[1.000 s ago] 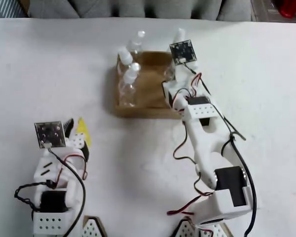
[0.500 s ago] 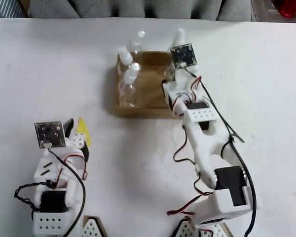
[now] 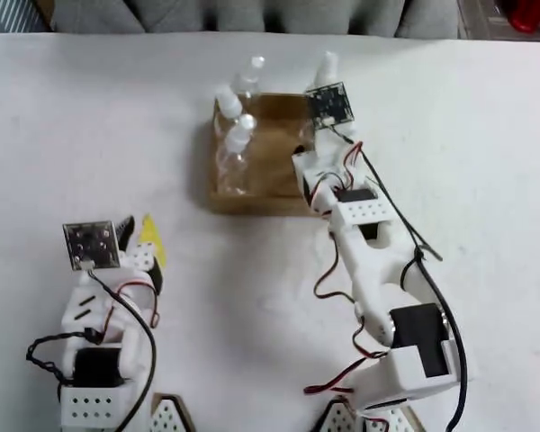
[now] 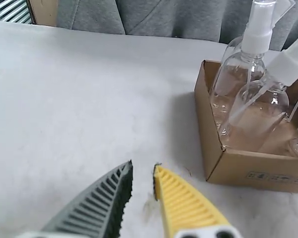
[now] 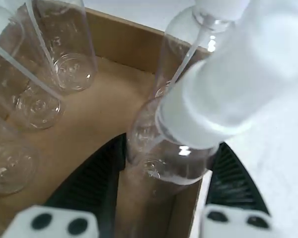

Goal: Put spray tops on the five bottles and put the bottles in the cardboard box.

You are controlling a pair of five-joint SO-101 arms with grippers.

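The cardboard box (image 3: 270, 171) sits at the table's middle back. Three clear bottles with white spray tops (image 3: 237, 144) stand along its left side, and another capped bottle (image 3: 327, 65) stands at its far right corner. My right gripper (image 5: 170, 146) is down inside the box's right side, shut on a fifth capped bottle (image 5: 169, 148) whose base is at the box floor (image 5: 99, 114) next to the wall. My left gripper (image 4: 143, 171) rests low at the table's near left (image 3: 137, 227), slightly open with nothing between its grey and yellow fingers.
The white table (image 3: 99, 117) spreads wide around the box. The box's near wall (image 4: 248, 168) faces my left gripper. The right arm (image 3: 369, 252) stretches from the near edge to the box. Grey fabric lines the far table edge (image 3: 162, 13).
The right arm's wrist has shifted slightly toward the near side and left over the box. The left arm and the other bottles have not moved.
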